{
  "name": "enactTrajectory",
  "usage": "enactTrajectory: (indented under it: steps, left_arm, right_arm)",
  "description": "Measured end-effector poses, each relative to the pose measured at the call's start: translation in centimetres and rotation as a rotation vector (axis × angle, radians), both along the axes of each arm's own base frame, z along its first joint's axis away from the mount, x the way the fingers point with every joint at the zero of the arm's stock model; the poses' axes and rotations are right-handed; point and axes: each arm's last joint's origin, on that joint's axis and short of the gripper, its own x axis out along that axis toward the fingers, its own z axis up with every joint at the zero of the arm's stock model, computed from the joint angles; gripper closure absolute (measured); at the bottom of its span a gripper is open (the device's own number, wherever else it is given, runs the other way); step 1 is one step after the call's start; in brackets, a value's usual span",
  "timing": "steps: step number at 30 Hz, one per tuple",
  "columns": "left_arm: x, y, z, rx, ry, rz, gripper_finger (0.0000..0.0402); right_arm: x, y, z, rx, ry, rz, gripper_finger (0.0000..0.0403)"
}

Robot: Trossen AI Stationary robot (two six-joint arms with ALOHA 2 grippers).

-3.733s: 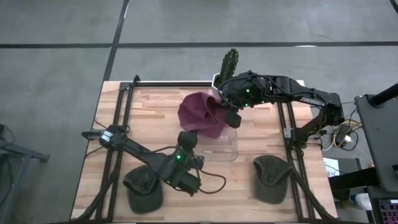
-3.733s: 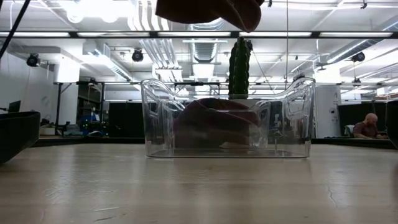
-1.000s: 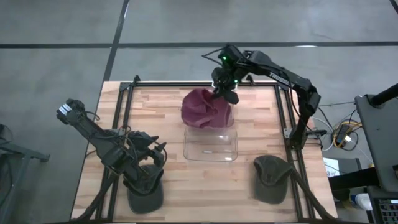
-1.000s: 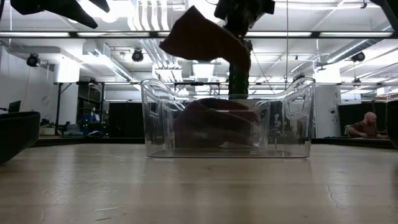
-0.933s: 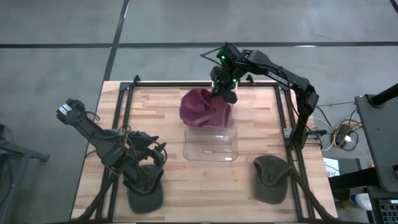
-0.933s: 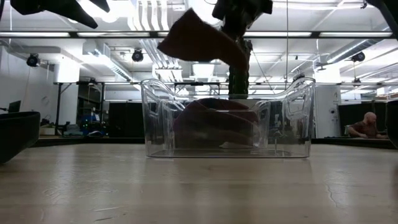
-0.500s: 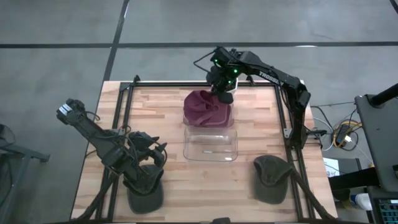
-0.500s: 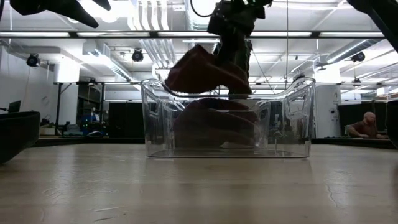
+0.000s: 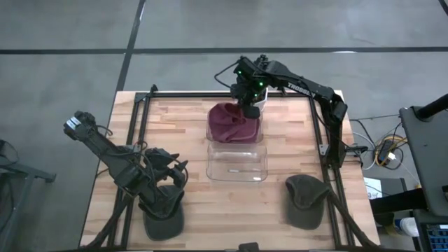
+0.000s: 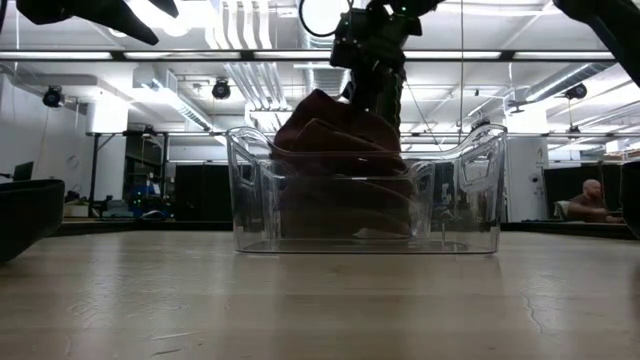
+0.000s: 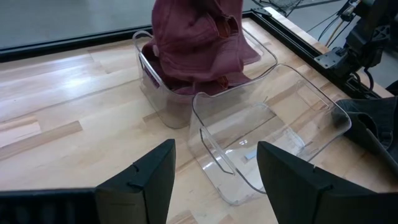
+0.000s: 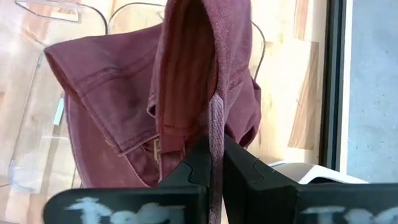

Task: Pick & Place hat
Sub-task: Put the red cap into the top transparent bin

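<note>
Near edge: two dark caps are left lying on the table, one under the left gripper, which is held spread and empty above it. Mid-table, a clear bin stands vacant. Farthest, the maroon hat is lowered into the rear bin — pinched by the right gripper, presumably for release.

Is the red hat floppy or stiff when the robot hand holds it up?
Probably floppy: the red hat hangs in folds from the right hand, which pinches only a thin edge of it. It looks like soft cloth, so it should slump into the clear bin rather than stand up. It seems light, since that small pinch holds it.
</note>
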Motion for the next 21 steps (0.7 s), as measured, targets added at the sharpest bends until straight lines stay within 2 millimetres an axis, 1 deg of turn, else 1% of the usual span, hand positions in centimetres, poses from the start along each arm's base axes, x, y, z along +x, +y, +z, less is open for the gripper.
enactTrajectory:
  steps: [7, 13, 21]
  left_arm:
    - [0.0, 0.0, 0.0, 0.001, 0.001, -0.001, 0.0184]
    - [0.0, 0.0, 0.0, 0.002, 0.001, -0.001, 0.0184]
    - [0.0, 0.0, 0.0, 0.003, 0.002, -0.001, 0.0184]
  right_arm:
    - [0.1, 0.0, -1.3, -0.003, 0.027, -0.010, 0.0391]
    - [0.2, 0.3, -2.9, 0.014, 0.058, -0.002, 0.0391]
    - [0.2, 0.5, -3.8, 0.023, 0.074, 0.002, 0.0371]
